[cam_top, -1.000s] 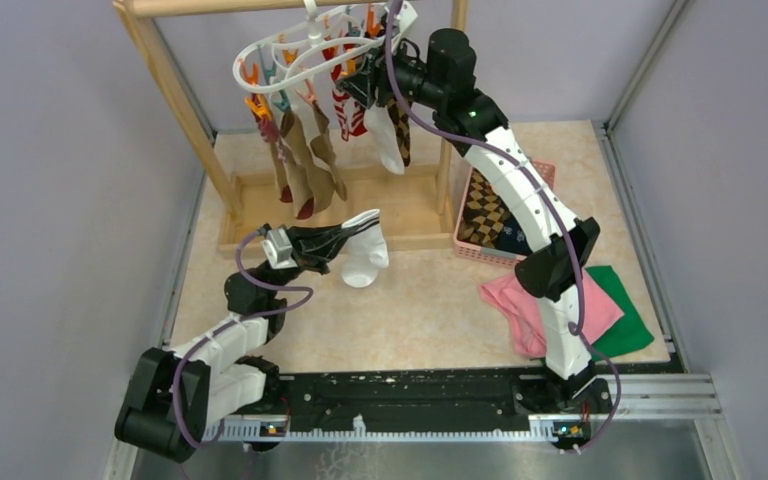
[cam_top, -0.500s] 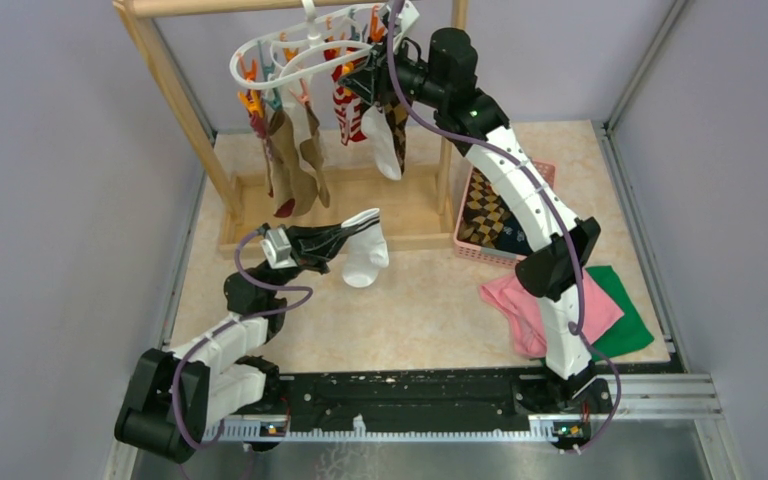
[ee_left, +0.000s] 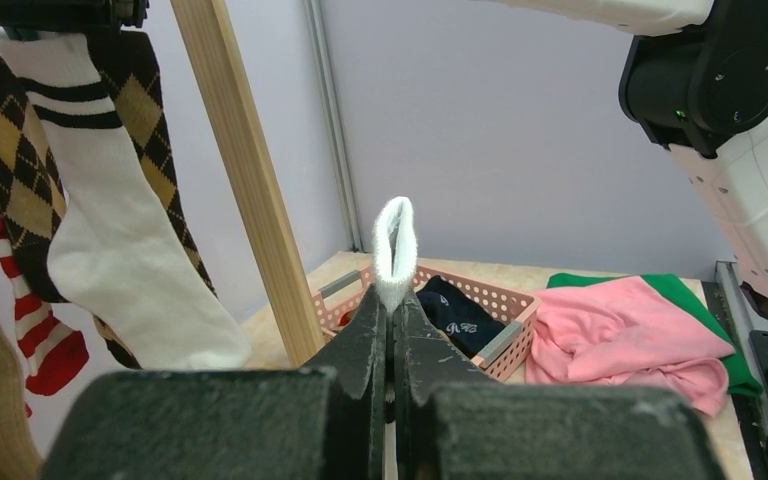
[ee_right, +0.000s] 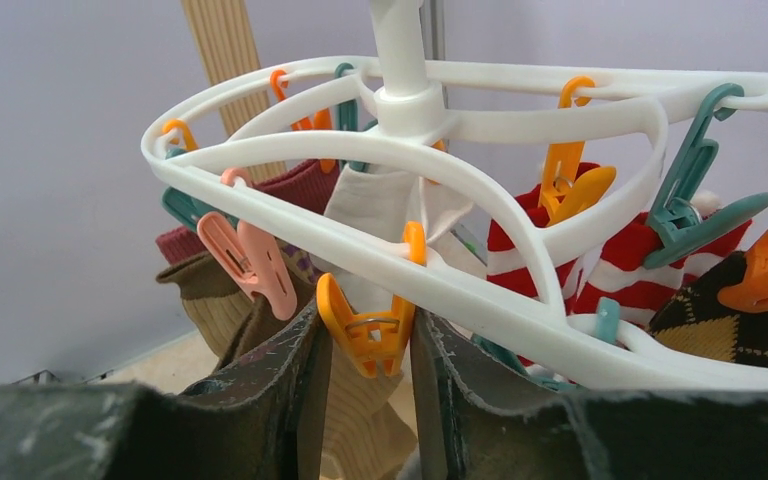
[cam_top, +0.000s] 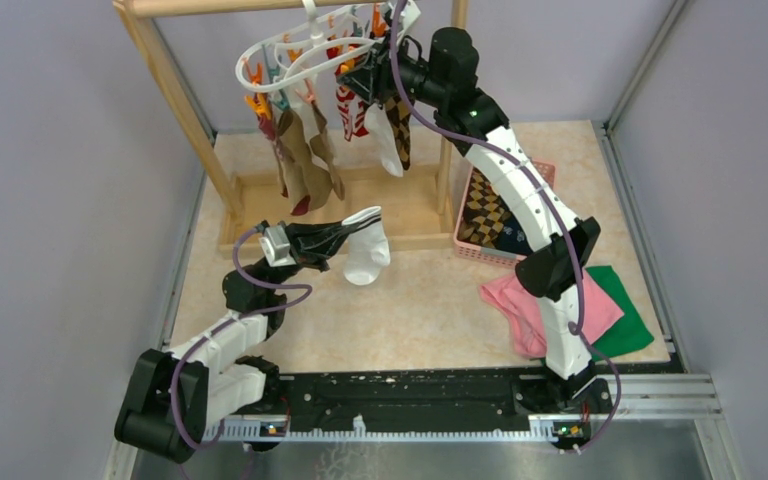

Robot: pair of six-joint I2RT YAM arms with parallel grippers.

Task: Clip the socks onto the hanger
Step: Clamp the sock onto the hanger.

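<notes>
White sock (cam_top: 365,255): off the tabletop (cam_top: 430,300), pinched near the cuff between the pressed-together jaws of the left gripper (ee_left: 392,300). Cuff loop upright above the fingertips, foot drooping, well short of the hanger (cam_top: 300,50). Soft, light, limp; likely to fold and swing rather than hold any shape, not fragile, little risk of slipping from a firm pinch. Best taken at the ribbed cuff, with the doubled edge offered upward to a clip. Hanger hooked on the top bar of the wooden rack (cam_top: 175,90), tilted, already carrying hung socks (cam_top: 305,160): brown, white, red-white striped, argyle. Right gripper (ee_right: 365,345) up at the ring, jaws part-way apart on either side of an orange clip (ee_right: 365,325) and close against it; pressing or only flanking, cannot tell. Clip stiff and sprung, probably needing a squeeze at its upper tabs to gape. Further out: pink basket (cam_top: 482,254) by the rack's right post, argyle sock (cam_top: 480,210) and dark navy sock (ee_left: 450,315) inside. Pink cloth (cam_top: 515,300) lapped over green cloth (cam_top: 625,325) beside the right arm's base. Surface pale marbled beige, flat, matt. Plain grey-lilac walls (cam_top: 60,200) on three sides, close in.
</notes>
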